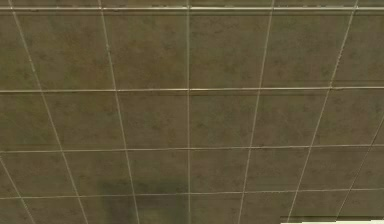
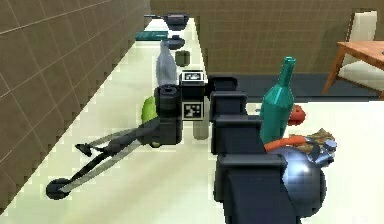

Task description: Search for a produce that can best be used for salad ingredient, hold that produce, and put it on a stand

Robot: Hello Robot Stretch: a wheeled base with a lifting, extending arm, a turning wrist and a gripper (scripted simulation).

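1. Tool [image 2: 70, 168]: dark body left of 2 white marked squares, 2 thin fingers slanting down over bare tabletop [image 2: 100, 110] toward its near, wall-side edge. It grips nothing; a thing lies right behind its body.
2. Arm [image 2: 245, 165]: dark square bar in stepped sections, rising from the near edge of the tabletop.
3. Grey metal rounded vessel [image 2: 303, 188]: nearest item, on the tabletop's wide near part, just beside the arm. A red-orange curved piece [image 2: 290, 143] lies just behind it.
4. Green rounded lump [image 2: 150, 108]: the likely salad produce. On the tabletop, mid-width, directly behind the tool's body and partly hidden by it; contact cannot be told.
5. Teal bottle [image 2: 277, 100]: upright, on the far side of the arm from the wall, with a red round thing [image 2: 298, 116] just beside it.
6. Grey bottle [image 2: 165, 62]: upright, mid-tabletop, beyond the green lump.
7. 2 dark bowls [image 2: 175, 43] [image 2: 177, 18] and a flat teal item [image 2: 150, 35]: toward the tabletop's far end.
8. Wooden table [image 2: 362, 55]: well apart from the tabletop, on the floor.
9. Brown tiled wall [image 1: 190, 110]: runs along the tabletop's long edge.
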